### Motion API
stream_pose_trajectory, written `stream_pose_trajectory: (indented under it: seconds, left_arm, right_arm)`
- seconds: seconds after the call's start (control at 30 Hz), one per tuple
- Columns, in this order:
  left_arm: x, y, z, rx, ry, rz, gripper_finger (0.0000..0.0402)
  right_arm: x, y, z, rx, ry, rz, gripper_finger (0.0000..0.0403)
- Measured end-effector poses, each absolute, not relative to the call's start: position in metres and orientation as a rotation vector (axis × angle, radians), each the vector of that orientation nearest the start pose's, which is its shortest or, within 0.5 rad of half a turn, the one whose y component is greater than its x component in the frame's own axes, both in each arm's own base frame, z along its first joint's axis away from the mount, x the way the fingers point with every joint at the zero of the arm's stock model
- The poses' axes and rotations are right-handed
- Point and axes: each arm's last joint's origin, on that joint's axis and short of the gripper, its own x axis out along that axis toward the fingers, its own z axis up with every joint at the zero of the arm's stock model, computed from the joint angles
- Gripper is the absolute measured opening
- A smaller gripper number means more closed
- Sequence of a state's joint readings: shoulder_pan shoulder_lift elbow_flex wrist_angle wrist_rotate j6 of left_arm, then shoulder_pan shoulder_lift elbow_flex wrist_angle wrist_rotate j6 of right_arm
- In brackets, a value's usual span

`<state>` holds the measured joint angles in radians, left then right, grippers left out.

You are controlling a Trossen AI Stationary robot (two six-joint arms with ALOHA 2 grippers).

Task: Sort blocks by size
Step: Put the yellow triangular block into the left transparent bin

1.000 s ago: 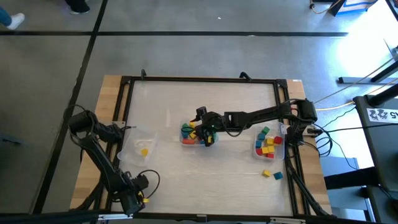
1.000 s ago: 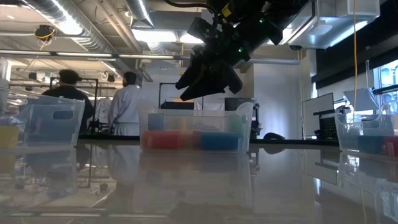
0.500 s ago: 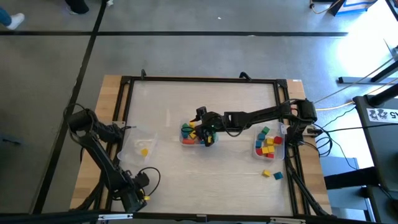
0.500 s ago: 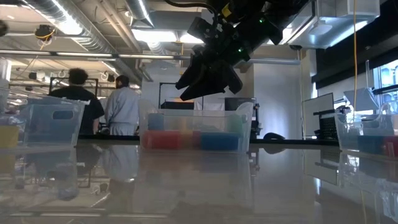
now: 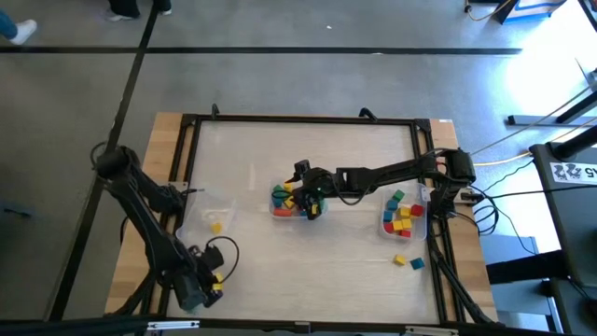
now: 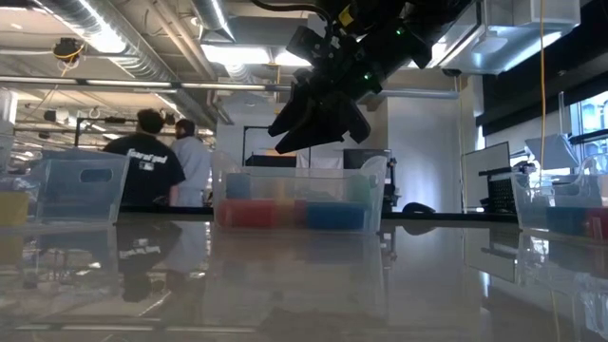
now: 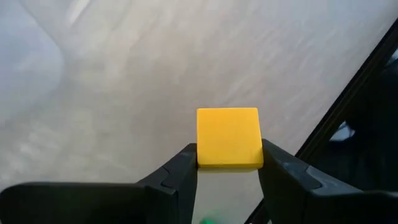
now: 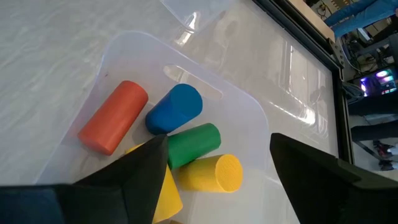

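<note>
Lifted away from the table's front edge, left gripper (image 7: 227,163) pinches a yellow block (image 7: 228,137); right gripper (image 8: 214,155) spread.

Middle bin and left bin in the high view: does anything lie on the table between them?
No. In the high view the table between the middle bin and the left bin is bare.

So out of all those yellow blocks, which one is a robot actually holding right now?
The yellow block pinched between the left gripper's fingers, near the table's front left corner. The other yellow blocks lie loose in bins or on the table, untouched.
</note>
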<state>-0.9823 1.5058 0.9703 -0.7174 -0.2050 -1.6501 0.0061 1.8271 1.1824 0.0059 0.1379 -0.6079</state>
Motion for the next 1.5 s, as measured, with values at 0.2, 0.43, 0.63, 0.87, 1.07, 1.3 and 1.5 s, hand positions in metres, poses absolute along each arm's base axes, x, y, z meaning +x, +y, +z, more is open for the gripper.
stream_pose_trajectory:
  seconds: [0.2,0.43,0.63,0.87,1.07,1.3,1.5]
  left_arm:
    - [0.153,-0.207,0.223,-0.713,1.104,0.342,0.0139]
    - [0.144,-0.18,0.24,-0.654,1.026,0.441,0.014]
    - [0.136,-0.157,0.242,-0.555,1.06,0.604,0.014]
    - [0.128,-0.141,0.243,-0.442,1.098,0.744,0.0141]
    - [0.126,-0.138,0.243,-0.384,1.117,0.759,0.0141]
    - [0.125,-0.137,0.243,-0.395,1.112,0.779,0.0141]
    - [0.129,-0.135,0.243,-0.422,1.11,0.79,0.0144]
  right_arm:
    - [0.396,-0.001,0.202,-0.632,0.658,0.071,0.0287]
    - [0.396,-0.001,0.202,-0.632,0.658,0.071,0.0287]
    - [0.396,-0.001,0.202,-0.632,0.659,0.071,0.0287]
    - [0.396,-0.001,0.202,-0.632,0.658,0.071,0.0287]
    - [0.396,-0.002,0.202,-0.632,0.659,0.071,0.0287]
    - [0.396,-0.002,0.202,-0.625,0.658,0.068,0.0287]
    - [0.396,-0.002,0.202,-0.623,0.658,0.068,0.0287]
